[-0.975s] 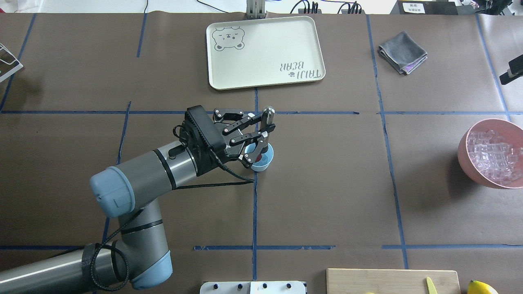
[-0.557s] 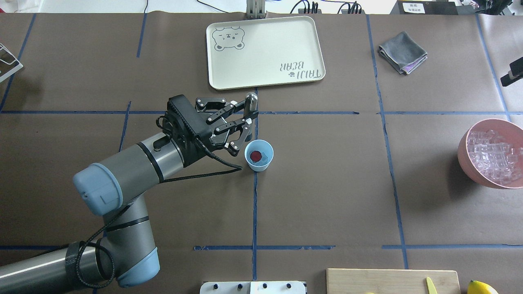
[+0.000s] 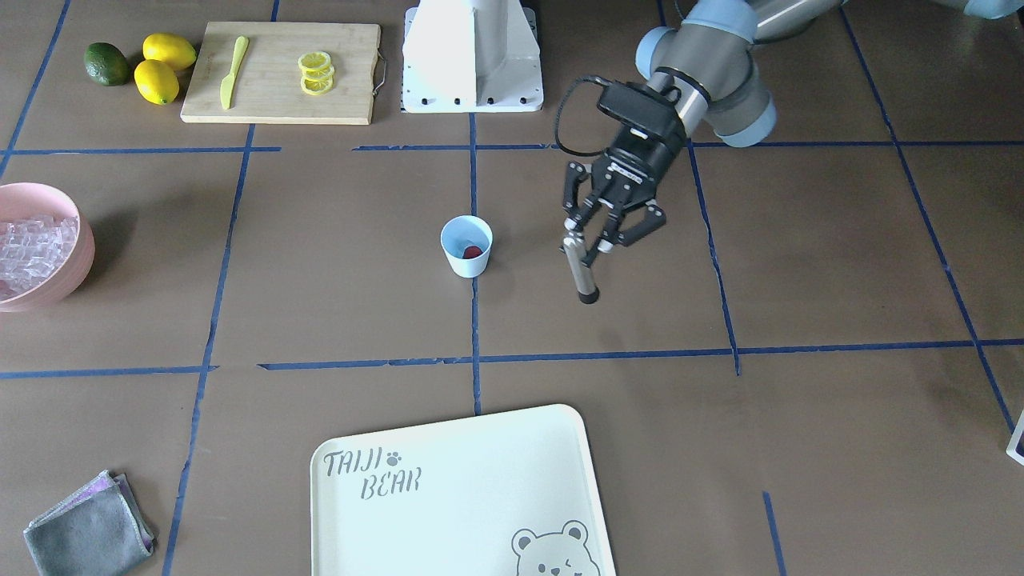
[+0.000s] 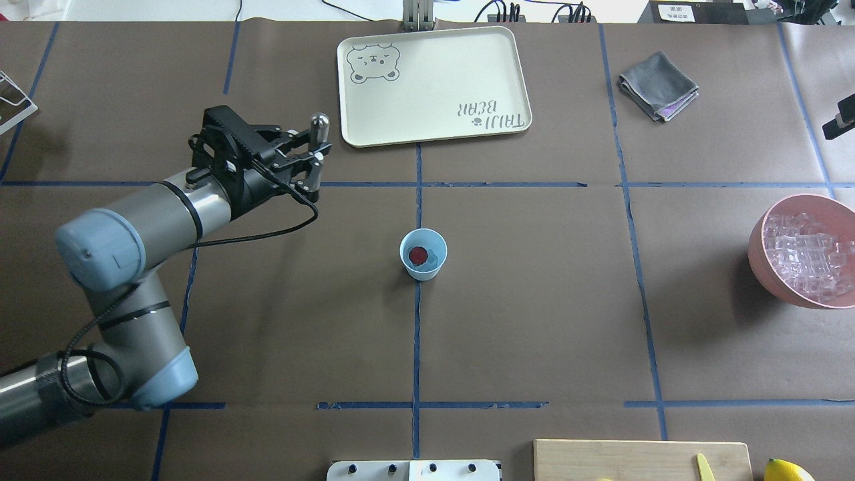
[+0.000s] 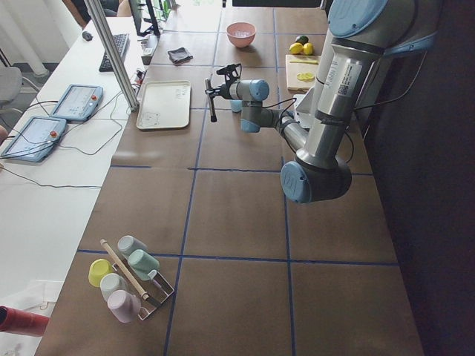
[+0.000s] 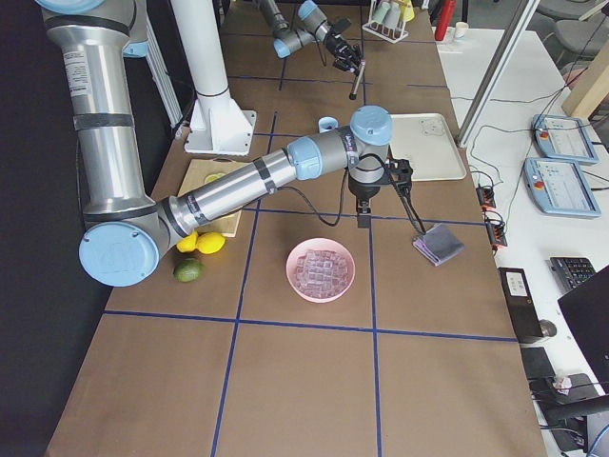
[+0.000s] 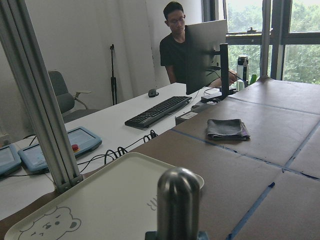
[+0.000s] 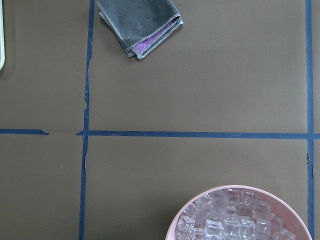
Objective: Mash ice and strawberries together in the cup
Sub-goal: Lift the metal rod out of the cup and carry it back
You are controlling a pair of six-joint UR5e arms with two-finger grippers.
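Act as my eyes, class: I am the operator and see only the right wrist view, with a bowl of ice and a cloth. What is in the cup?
Observer: The cup holds one red strawberry.
Operator: Who has the pestle?
Observer: The left gripper is shut on the pestle, apart from the cup, on the robot's left of it.
Operator: What lies beyond the cup?
Observer: A tray with a bear print, on the far side from the robot.
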